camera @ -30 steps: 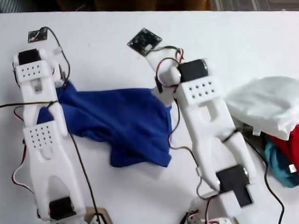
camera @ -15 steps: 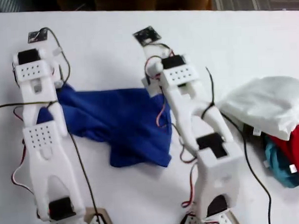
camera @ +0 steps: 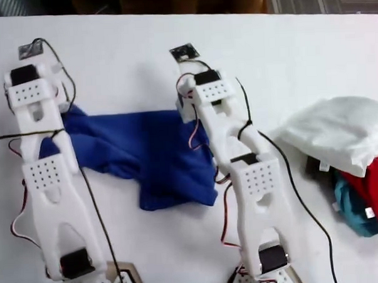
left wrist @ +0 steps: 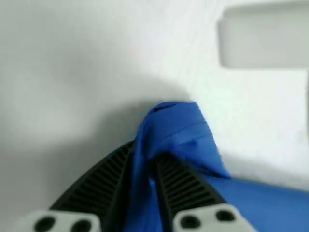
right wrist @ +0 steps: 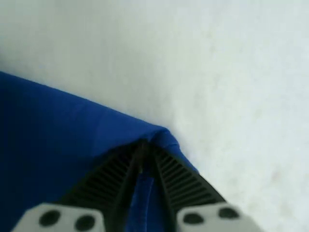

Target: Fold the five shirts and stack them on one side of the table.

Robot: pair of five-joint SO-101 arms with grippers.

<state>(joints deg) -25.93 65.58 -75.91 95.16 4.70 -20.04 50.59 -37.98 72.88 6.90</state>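
The blue shirt (camera: 145, 149) lies limp at the frame's centre-left on the table (camera: 298, 49): light, soft cloth that should sag. Left pincer (left wrist: 145, 153) and right pincer (right wrist: 146, 149) each clamp an upper corner, sensible holds

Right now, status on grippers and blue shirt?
Left gripper shut on blue shirt corner. Right gripper shut on another corner. Shirt pile lies apart, right side.
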